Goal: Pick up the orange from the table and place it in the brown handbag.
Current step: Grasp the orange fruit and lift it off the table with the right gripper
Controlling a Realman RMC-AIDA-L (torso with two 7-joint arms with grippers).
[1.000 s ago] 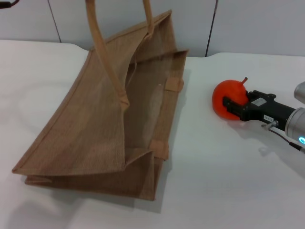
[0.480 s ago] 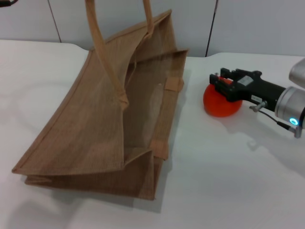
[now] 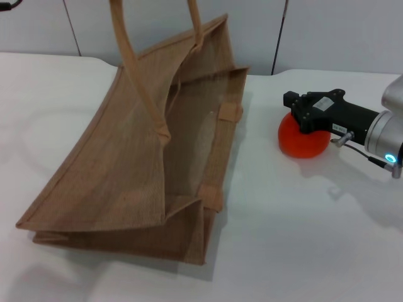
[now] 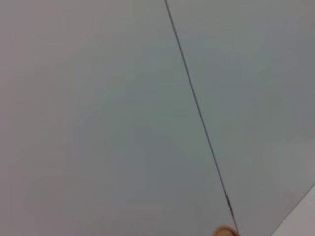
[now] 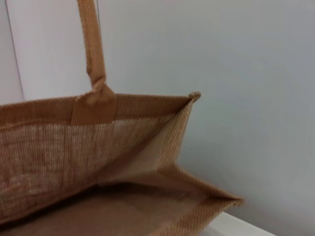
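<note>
Over on the right side of the plain white bench point(image 3: 302, 239), the right hand point(image 3: 301, 115), a black unit on a silver wrist, reaches in from the edge of the head view and sits across the top of the round, bright orange-red fruit point(image 3: 303, 143), its fingers nearly closed just above it. Whether the orange rests on the bench or is raised just clear of it cannot be told. Well apart from it, toward the robot's left, the large tan-brown jute handbag point(image 3: 126, 176) lies tilted on the bench with its mouth open toward the orange, and its two long tan handles point(image 3: 129, 60) run up out of the head view. From the right wrist view the bag's open mouth point(image 5: 123, 162) fills the lower part, with one handle stitched to its rim. Only a dark tip of the left arm point(image 3: 6, 5) shows at the far left corner, so that hand's state cannot be told.
</note>
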